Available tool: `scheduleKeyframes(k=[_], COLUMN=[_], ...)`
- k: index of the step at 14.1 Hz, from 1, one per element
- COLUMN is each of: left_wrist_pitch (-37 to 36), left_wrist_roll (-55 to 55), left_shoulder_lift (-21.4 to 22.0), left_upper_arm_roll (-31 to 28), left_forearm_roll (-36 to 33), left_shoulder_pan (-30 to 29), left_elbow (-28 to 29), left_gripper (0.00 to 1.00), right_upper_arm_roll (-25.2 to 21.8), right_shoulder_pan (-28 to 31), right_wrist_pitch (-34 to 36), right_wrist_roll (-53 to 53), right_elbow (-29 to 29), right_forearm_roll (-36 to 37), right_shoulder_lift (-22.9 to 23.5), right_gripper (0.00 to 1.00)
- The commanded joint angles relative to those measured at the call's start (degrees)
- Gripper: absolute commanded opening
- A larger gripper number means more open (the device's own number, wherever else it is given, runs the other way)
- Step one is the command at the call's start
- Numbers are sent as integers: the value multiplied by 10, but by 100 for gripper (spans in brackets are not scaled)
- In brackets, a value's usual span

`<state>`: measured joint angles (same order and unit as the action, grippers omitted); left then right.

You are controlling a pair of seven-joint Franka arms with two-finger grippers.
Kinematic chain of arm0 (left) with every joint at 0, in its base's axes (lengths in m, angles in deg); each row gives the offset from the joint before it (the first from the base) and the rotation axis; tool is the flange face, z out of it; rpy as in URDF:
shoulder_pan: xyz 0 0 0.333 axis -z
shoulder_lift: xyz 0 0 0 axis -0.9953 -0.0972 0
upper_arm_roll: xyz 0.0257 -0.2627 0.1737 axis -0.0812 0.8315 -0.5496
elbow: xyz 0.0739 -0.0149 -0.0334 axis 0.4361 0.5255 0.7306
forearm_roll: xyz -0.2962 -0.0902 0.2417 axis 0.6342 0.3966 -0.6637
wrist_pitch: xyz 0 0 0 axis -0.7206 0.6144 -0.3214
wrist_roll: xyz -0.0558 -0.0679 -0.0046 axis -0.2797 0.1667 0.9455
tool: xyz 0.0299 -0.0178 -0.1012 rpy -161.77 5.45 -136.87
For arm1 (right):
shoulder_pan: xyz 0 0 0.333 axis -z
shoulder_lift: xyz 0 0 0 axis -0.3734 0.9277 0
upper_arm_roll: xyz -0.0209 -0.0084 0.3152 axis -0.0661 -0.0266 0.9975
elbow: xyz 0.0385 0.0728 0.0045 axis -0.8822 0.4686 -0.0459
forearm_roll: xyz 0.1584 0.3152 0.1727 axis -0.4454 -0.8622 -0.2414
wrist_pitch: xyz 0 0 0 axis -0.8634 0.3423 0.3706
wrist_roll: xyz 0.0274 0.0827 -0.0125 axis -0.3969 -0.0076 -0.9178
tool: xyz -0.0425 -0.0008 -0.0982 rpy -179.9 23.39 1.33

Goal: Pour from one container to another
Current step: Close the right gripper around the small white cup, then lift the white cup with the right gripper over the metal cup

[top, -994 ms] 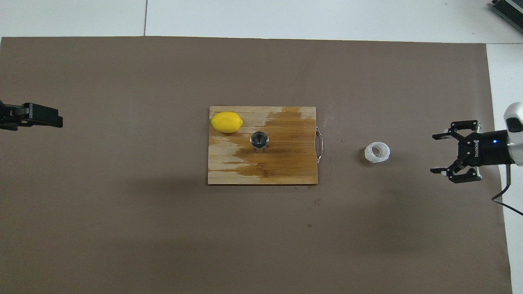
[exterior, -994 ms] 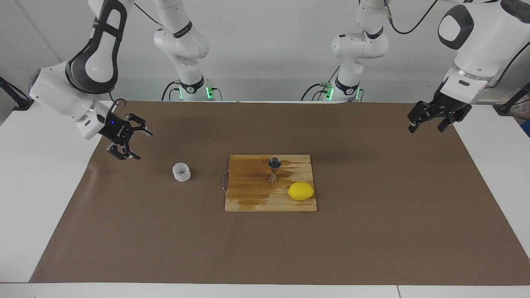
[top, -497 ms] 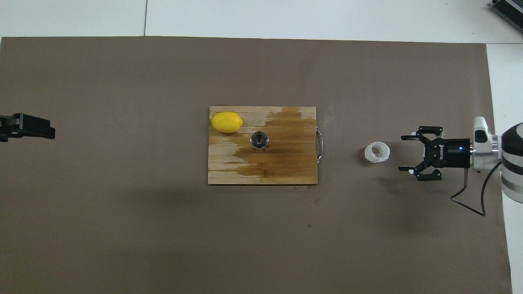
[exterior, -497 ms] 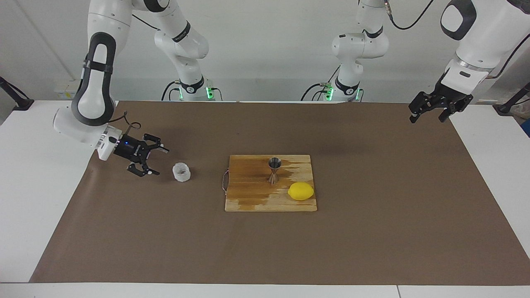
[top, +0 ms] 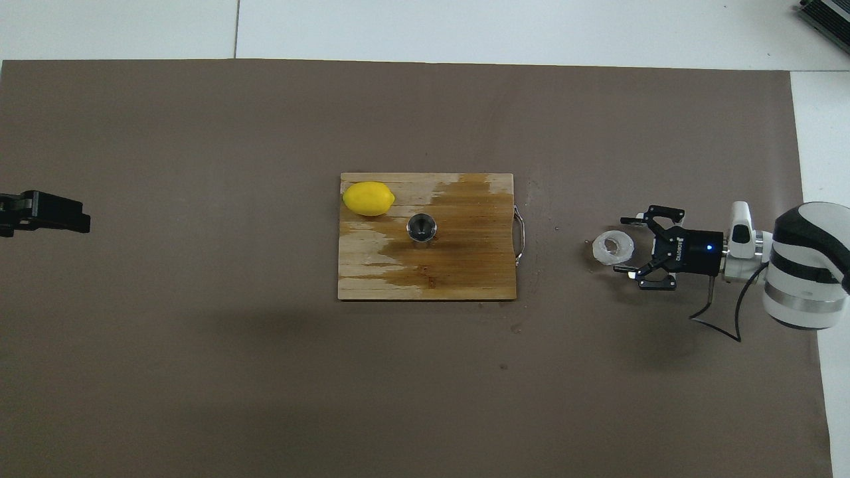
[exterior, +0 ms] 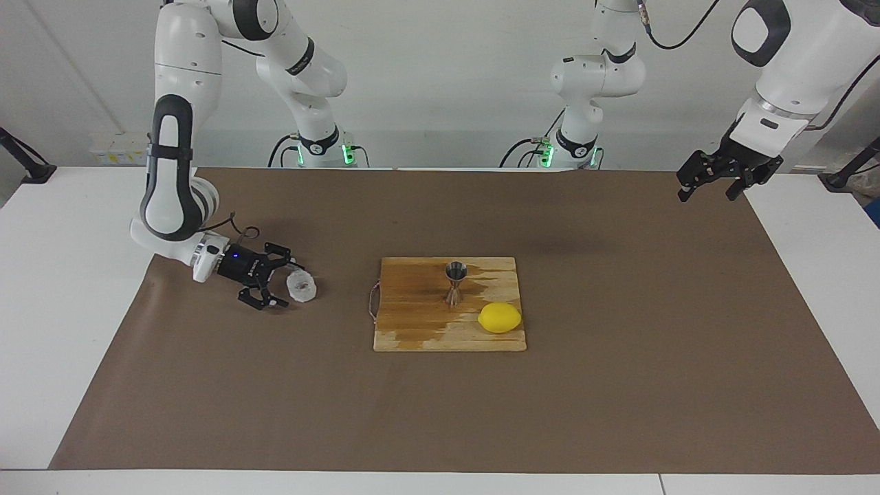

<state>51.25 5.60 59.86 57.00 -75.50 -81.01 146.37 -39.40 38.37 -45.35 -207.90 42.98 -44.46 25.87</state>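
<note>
The whitish crinkled cup [exterior: 304, 288] [top: 611, 247] stands on the brown mat toward the right arm's end of the table. My right gripper [exterior: 289, 284] [top: 627, 244] lies low and level beside it, open, its fingertips reaching either side of the cup's near edge without closing on it. The steel hourglass jigger [exterior: 455, 280] [top: 422, 227] stands upright on the wooden board [exterior: 419, 323] [top: 465, 272]. My left gripper [exterior: 708, 192] [top: 46, 212] waits open in the air over the mat's edge at the left arm's end.
A yellow lemon [exterior: 500, 317] [top: 368, 198] lies on the board's corner, beside the jigger. The board has a dark wet stain and a wire handle [top: 521, 236] on the side facing the cup. The brown mat [exterior: 619, 385] covers the table.
My right gripper has dropped and slid along the mat up to the cup, its open fingers now flanking it. The left gripper has lifted and drawn back slightly.
</note>
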Motion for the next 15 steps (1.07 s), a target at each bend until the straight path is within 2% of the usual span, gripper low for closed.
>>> scheduleKeyframes(k=[1,6,7,8,9,10,13,15], left_wrist_pitch=[-9,-11,-11,-11,-11,-7,-3,-4], left_wrist_roll=[-19,-20,-20,-20,-19,-18,-14,-14], left_shoulder_lift=[14,15,18,19,18,18,19,19], left_upper_arm_roll=[4,4,5,5,5,5,6,6], left_forearm_roll=[-10,-26,-26,-26,-26,-26,-26,-26], left_shoulder_pan=[-6,-6,-6,-6,-5,-5,-5,-4], left_elbow=[9,9,9,10,10,10,10,10], left_gripper=[100,100,100,100,100,100,100,100], right_upper_arm_roll=[2,3,3,3,3,3,8,9], right_shoulder_pan=[-11,-18,-20,-24,-23,-25,-45,-75], right_wrist_pitch=[-14,-14,-16,-16,-16,-15,-16,-43], right_wrist_roll=[-39,-55,-56,-57,-58,-58,-43,34], right_elbow=[24,35,34,32,30,16,-10,-24], right_forearm_roll=[-36,-44,-44,-45,-46,-46,-46,-39], right_shoulder_lift=[-2,-3,-3,-3,-3,-1,-2,-17], right_gripper=[100,100,66,40,16,0,0,0])
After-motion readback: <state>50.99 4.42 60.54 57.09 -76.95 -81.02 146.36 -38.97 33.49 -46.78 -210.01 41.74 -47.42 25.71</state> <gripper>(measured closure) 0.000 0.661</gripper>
